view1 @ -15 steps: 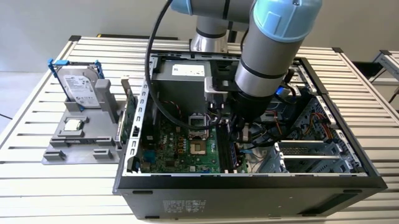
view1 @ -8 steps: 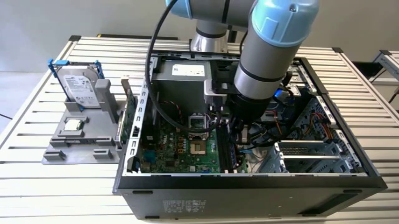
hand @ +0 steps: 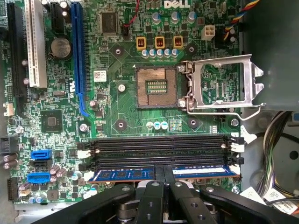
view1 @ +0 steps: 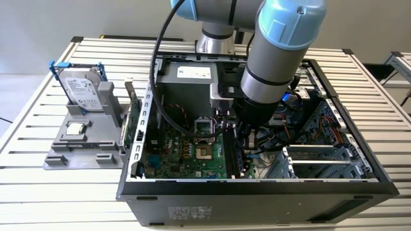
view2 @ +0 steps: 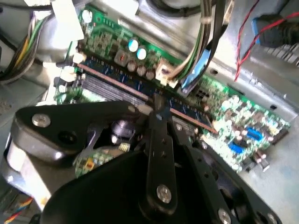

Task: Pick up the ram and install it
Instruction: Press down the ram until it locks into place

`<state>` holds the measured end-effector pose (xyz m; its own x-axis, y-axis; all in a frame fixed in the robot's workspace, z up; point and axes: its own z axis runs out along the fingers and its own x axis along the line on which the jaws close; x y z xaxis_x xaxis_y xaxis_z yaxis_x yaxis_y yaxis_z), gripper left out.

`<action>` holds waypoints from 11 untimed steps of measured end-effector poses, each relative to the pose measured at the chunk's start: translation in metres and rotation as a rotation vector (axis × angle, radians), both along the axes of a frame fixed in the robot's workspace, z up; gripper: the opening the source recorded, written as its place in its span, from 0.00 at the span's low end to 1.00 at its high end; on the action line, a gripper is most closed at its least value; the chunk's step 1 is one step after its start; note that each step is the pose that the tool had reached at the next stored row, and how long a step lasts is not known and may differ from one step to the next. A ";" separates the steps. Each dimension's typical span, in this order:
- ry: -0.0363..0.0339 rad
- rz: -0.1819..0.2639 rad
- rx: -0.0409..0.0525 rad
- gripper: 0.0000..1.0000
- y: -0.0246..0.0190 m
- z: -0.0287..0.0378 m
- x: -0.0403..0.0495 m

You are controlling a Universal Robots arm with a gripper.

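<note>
The ram is a long narrow stick with blue labels, standing in the memory slot nearest my gripper on the green motherboard. In the second wrist view the ram runs along its slot. My gripper is shut, its two fingers side by side over the middle of the stick. The tips of my gripper rest on the stick's top edge without clamping it. In the exterior view my gripper reaches down into the open computer case, above the ram.
Empty black memory slots lie beside the ram. The processor socket is open, its metal latch flipped aside. Cable bundles hang close to my arm. Outside the case a grey fixture holds a hard drive and an expansion card.
</note>
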<state>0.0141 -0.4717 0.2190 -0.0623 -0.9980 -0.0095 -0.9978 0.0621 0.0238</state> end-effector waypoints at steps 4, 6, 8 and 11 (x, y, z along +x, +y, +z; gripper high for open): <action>-0.0001 0.000 0.0004 0.00 0.0000 -0.0006 0.0000; -0.0002 0.000 0.0004 0.00 0.0001 -0.0007 0.0000; -0.0001 0.000 0.0003 0.00 0.0000 -0.0007 0.0000; -0.0004 0.000 0.0013 0.00 0.0002 0.0013 0.0001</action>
<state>0.0142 -0.4715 0.2203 -0.0623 -0.9980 -0.0108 -0.9978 0.0621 0.0234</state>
